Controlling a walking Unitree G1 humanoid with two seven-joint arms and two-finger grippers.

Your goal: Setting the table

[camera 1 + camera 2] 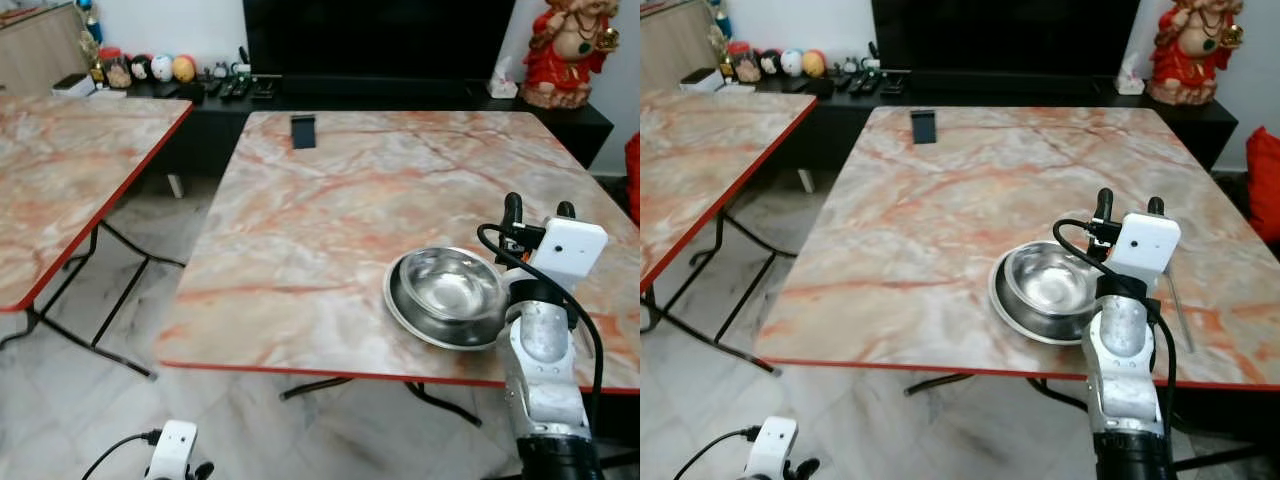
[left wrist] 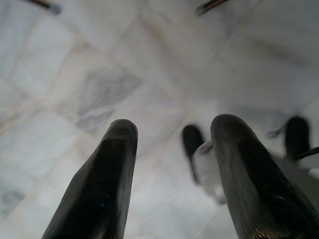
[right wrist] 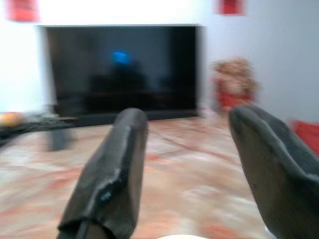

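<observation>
A shiny steel bowl [image 1: 450,283] sits inside a shallow steel plate [image 1: 400,310] near the front right of the marble table [image 1: 330,200]. My right gripper [image 1: 540,205] is raised just right of the bowl, above the tabletop. Its fingers [image 3: 117,164] point away toward the television, open with nothing between them. A thin metal utensil [image 1: 1177,305] lies on the table to the right of that arm. My left gripper [image 2: 172,164] hangs low beside the table's front left, open over the floor tiles.
A small dark upright object [image 1: 303,131] stands near the table's far edge. A second marble table [image 1: 60,170] stands to the left across a gap of tiled floor. Behind are a black console [image 1: 230,90] with remotes and balls, a television [image 1: 375,40] and a red figurine [image 1: 570,50].
</observation>
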